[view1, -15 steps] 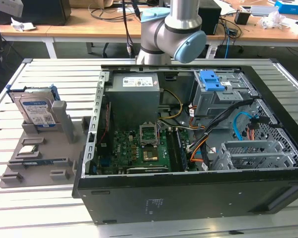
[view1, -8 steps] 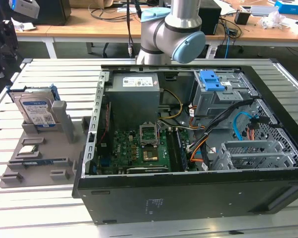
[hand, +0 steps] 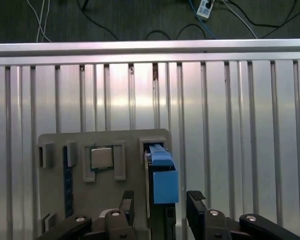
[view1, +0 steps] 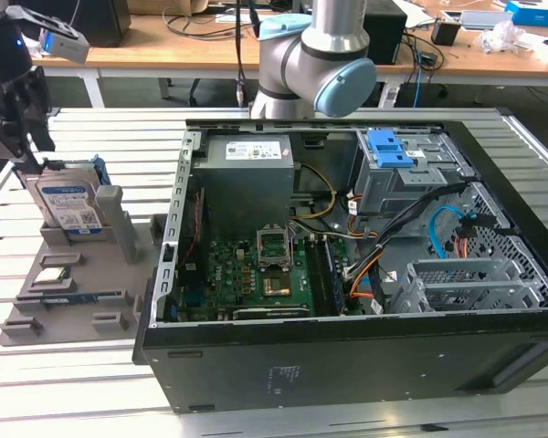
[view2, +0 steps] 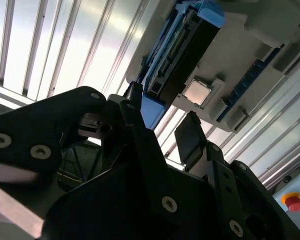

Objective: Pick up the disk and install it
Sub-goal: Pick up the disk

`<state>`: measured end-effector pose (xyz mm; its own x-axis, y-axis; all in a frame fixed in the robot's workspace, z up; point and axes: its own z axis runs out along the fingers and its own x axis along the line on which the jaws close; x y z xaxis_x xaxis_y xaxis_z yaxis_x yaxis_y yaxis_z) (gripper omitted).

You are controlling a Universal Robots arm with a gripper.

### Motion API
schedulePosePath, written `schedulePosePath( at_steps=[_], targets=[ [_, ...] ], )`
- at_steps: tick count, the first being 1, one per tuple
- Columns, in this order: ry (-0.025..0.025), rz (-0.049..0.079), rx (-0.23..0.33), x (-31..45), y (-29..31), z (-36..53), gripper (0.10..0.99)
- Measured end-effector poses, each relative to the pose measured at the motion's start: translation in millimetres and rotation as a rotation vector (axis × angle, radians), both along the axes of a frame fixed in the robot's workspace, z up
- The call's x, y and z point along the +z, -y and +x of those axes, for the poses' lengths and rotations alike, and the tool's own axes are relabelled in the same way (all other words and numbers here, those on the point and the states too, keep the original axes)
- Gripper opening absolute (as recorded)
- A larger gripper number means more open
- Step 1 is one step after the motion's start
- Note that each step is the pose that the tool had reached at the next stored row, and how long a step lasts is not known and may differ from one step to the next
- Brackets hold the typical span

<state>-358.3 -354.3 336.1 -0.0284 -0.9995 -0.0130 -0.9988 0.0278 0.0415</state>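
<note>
Hovering over the grey fixture (view1: 82,274), the hand (view1: 35,153) is spread wide and carries nothing; looks like a pre-grasp line-up, no contact that I can see. Disk (view1: 68,203) stands on edge in a slot of that fixture, blue carrier end up, presumably so both flat faces are free for a pinch; in the first wrist view it sits between the two fingertips (hand: 196,200), under the hand. Fixture lies on the bench (view1: 73,392) with the computer case (view1: 347,365) just beside it, exterior view's right, so nothing's installed yet.
</note>
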Motion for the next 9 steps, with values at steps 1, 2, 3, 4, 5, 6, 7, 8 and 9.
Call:
schedulePosePath(
  at_steps=[1,2,3,4,5,6,7,8,9],
  targets=[
    [0.0,0.0,0.0,-3.3,-0.3,-0.1,0.541],
    [0.0001,0.0,0.0,-6.3,-1.1,-0.1,0.541],
    [0.0001,0.0,0.0,-9.7,-2.2,0.0,0.541],
    [0.0,0.0,0.0,-11.5,-2.8,0.0,0.541],
    [0.0,-0.001,0.0,-13.8,-3.4,0.0,0.541],
    [0.0,-0.001,0.0,-16.1,-4.0,-0.1,0.541],
    [0.0,-0.001,0.0,-18.1,-4.4,0.0,0.541],
    [0.0001,-0.001,0.0,-21.3,-4.8,0.0,0.541],
    [0.0001,-0.001,0.0,-24.3,-5.1,0.0,0.541]
  ],
)
